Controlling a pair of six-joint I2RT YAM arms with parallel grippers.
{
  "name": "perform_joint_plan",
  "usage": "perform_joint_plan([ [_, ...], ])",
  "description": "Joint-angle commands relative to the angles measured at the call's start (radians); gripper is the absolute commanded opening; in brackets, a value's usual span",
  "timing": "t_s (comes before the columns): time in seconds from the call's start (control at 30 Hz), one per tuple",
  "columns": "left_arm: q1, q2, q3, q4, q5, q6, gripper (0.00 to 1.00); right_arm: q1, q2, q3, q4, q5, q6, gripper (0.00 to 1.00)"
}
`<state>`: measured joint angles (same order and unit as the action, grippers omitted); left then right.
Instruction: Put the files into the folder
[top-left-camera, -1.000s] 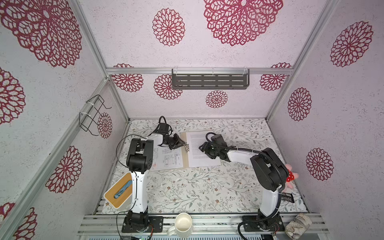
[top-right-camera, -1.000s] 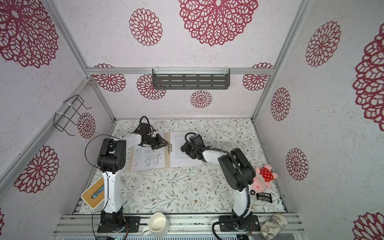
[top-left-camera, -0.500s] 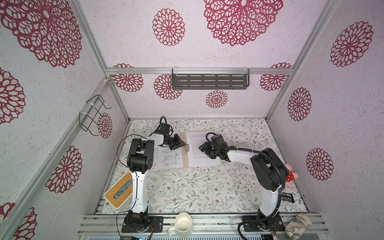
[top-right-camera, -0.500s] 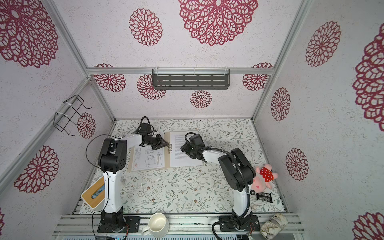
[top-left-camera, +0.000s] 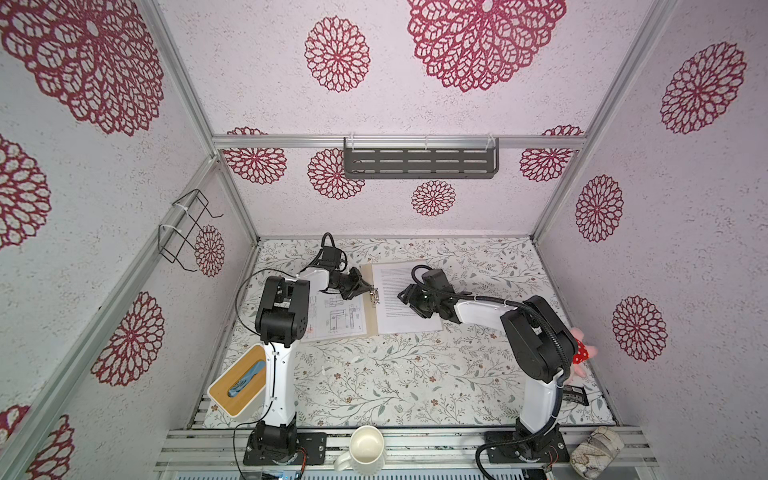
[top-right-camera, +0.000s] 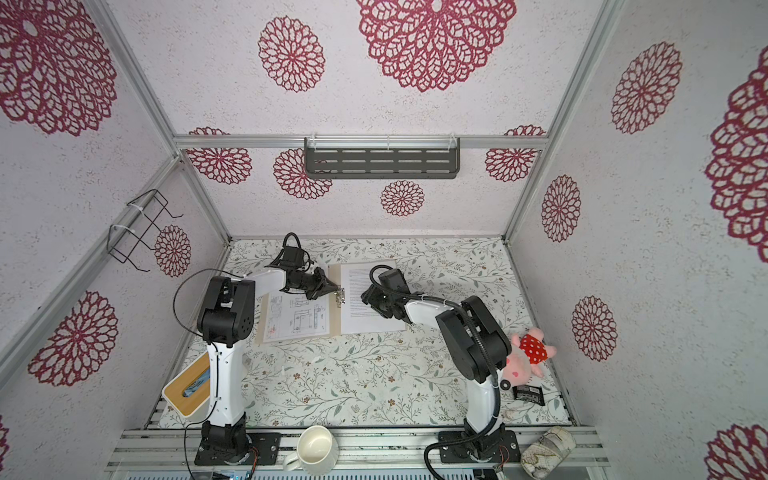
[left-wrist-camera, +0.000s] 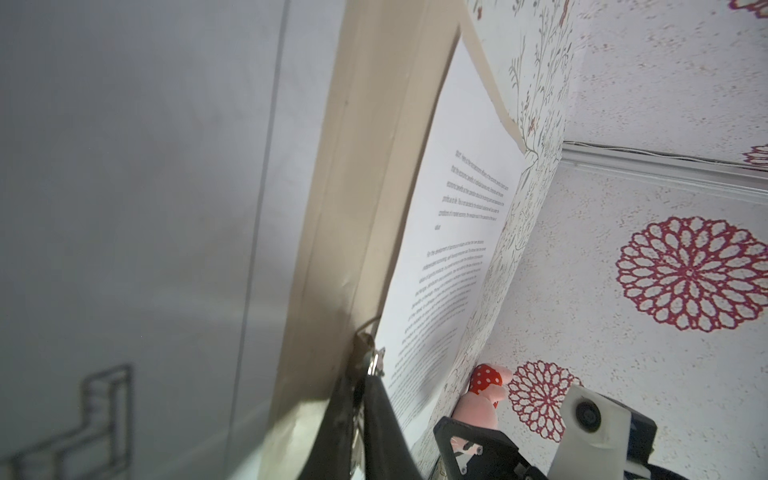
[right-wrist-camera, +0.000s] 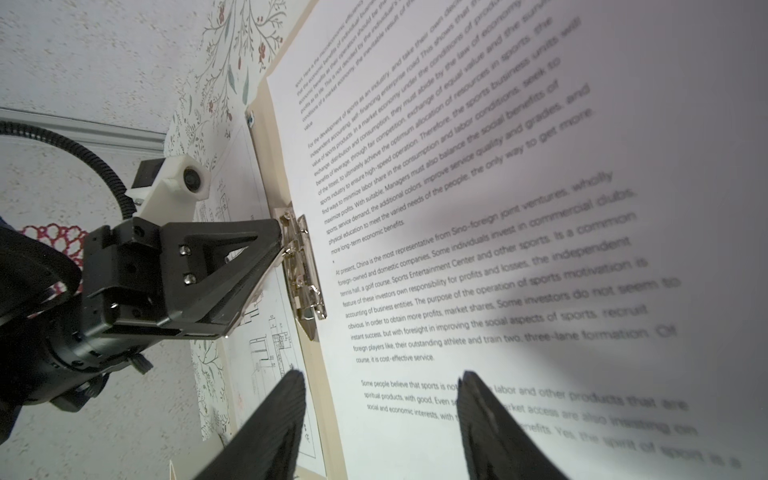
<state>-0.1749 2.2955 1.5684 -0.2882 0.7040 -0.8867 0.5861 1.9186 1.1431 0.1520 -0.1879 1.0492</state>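
Beige card first: the folder (top-left-camera: 371, 323) lies open and flat on the flowered table (top-left-camera: 415, 374). Its spine runs straight away from the arm bases, and the metal clip (top-left-camera: 375, 296) sits lengthwise along that spine.

The text sheet (top-left-camera: 392, 318) lies just right of the clip. Its long sides are parallel to the spine, and its first lines are at the end farther from the bases. The drawing sheet (top-left-camera: 336, 322) lies just left of the clip, with its long sides running the same way.

Compared with a second ago, I see the folder and both sheets where they were. The left gripper (right-wrist-camera: 279, 246) has edged in to the clip, and its jaws are now pinched together on the clip's end. The right gripper (right-wrist-camera: 380, 380) has not shifted. It hangs over the text sheet, right of the clip, with its jaws well apart and nothing between them. Its tips are close to the paper, but I cannot tell whether they touch it.
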Motion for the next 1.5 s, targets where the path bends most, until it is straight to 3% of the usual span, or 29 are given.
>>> perform_joint_plan([
  [0.0,-0.013,0.005,-0.023,0.035,-0.014,-0.03,0.1,0.006,-0.033,0.029,0.01,-0.018,0.011,0.61],
  [0.23,-0.036,-0.029,-0.065,0.088,-0.003,-0.046,0.1,0.006,-0.029,0.057,0.03,-0.068,0.057,0.58],
  [0.6,-0.058,-0.06,-0.11,0.106,0.0,-0.036,0.1,0.008,0.055,0.202,-0.041,-0.209,0.221,0.31],
  [0.93,-0.059,-0.049,-0.117,0.136,0.015,-0.034,0.11,0.017,0.102,0.256,-0.127,-0.298,0.245,0.29],
  [1.47,-0.059,-0.045,-0.128,0.141,0.019,-0.017,0.11,0.029,0.172,0.317,-0.149,-0.309,0.25,0.26],
])
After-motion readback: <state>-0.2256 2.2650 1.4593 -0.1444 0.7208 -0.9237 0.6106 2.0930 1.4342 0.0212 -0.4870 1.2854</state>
